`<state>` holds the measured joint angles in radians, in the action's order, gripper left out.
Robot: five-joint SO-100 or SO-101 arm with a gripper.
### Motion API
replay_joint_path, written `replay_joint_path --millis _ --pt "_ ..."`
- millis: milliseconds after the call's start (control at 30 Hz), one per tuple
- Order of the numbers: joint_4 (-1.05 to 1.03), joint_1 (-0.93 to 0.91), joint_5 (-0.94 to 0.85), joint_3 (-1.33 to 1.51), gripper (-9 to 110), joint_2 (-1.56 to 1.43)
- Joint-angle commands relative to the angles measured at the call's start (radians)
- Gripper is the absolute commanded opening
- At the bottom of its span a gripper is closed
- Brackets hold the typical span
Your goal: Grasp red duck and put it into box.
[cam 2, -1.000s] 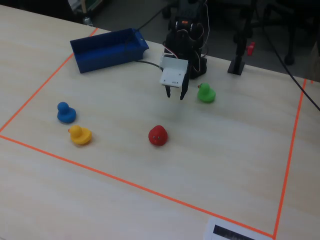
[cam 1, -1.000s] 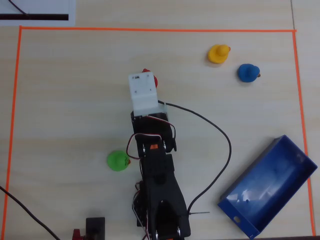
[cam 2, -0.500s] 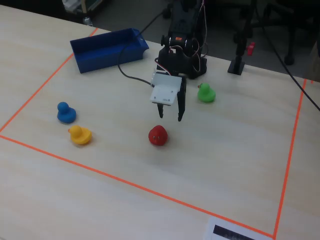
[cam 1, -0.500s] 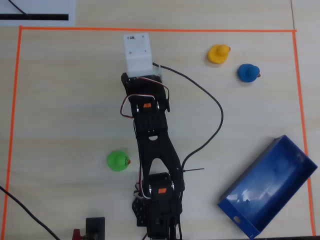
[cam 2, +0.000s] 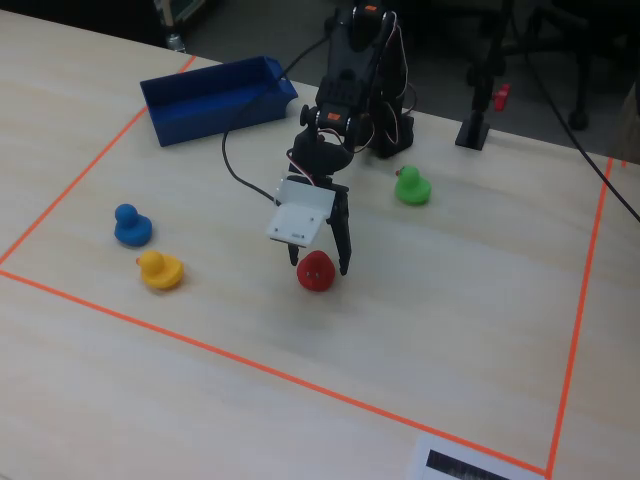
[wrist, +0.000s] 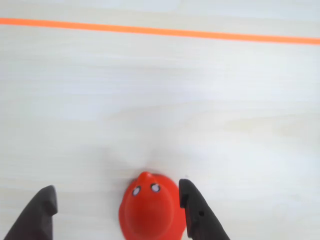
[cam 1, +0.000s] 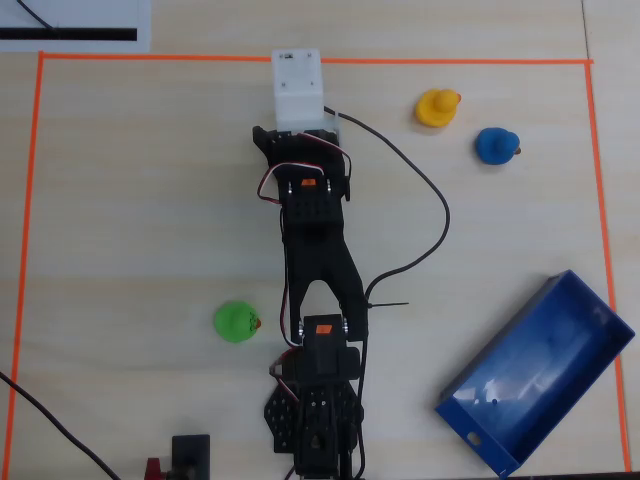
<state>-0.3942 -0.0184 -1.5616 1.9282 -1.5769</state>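
Observation:
The red duck (wrist: 150, 212) sits on the table at the bottom of the wrist view, its beak pointing away from me. My gripper (wrist: 116, 190) is open and straddles it. The right finger (wrist: 196, 212) is almost against the duck and the left finger (wrist: 39, 212) stands well clear. In the fixed view the gripper (cam 2: 319, 265) is lowered around the red duck (cam 2: 316, 273). In the overhead view the black gripper body (cam 1: 298, 88) hides the duck. The box (cam 1: 540, 375) is a blue open tray at the lower right, also visible as the box (cam 2: 215, 98) at the back left.
A yellow duck (cam 1: 437, 107) and a blue duck (cam 1: 496, 145) sit at the upper right of the overhead view, and a green duck (cam 1: 236, 321) beside the arm's base. Orange tape (cam 1: 300, 60) borders the work area just beyond the gripper. A black cable (cam 1: 435, 220) loops right of the arm.
The arm has stretched farther out and lowered. The gripper, which hung above and behind the red duck, now has its open fingers down on either side of it.

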Motion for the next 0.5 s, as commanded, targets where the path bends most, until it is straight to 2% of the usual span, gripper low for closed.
replay_joint_path --millis 0,467 --pt "0.049 -0.021 -0.034 0.048 34 -0.014" --pt "0.109 0.002 -0.018 0.196 33 -0.026"
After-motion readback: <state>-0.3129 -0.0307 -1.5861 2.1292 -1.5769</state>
